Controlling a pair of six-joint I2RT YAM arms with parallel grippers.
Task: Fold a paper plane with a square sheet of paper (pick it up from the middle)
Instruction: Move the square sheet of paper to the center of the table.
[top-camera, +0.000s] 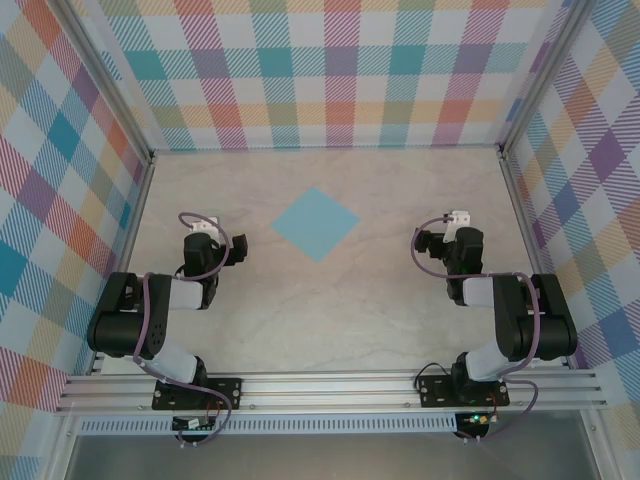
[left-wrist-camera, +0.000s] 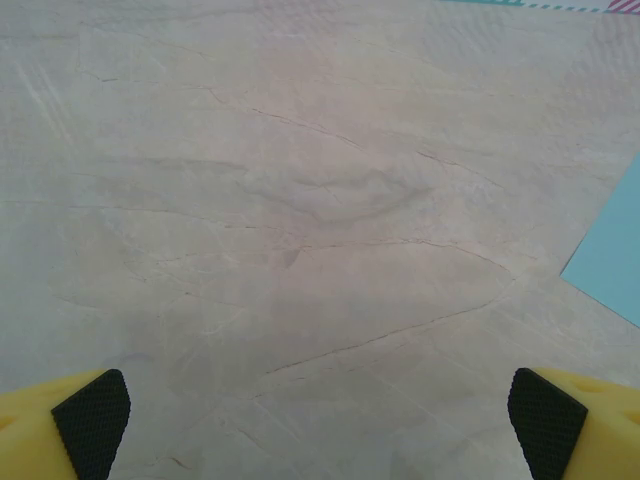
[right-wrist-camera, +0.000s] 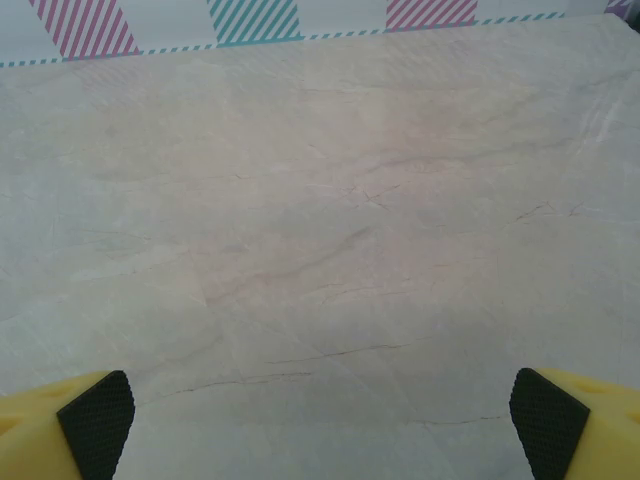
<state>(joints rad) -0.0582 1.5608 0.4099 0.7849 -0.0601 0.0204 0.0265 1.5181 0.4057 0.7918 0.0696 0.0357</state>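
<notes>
Clearly unstarted: light blue square sheet of paper (top-camera: 316, 223) flat, seemingly uncreased, on pale marbled surface (top-camera: 330, 320); left pincer (left-wrist-camera: 319, 415) and right pincer (right-wrist-camera: 321, 415) released, empty; pickup, all folds left.

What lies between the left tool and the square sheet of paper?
Bare marbled tabletop, nothing else. The top view shows that stretch from the left tool to the square sheet of paper, and the left wrist view shows the same.
</notes>
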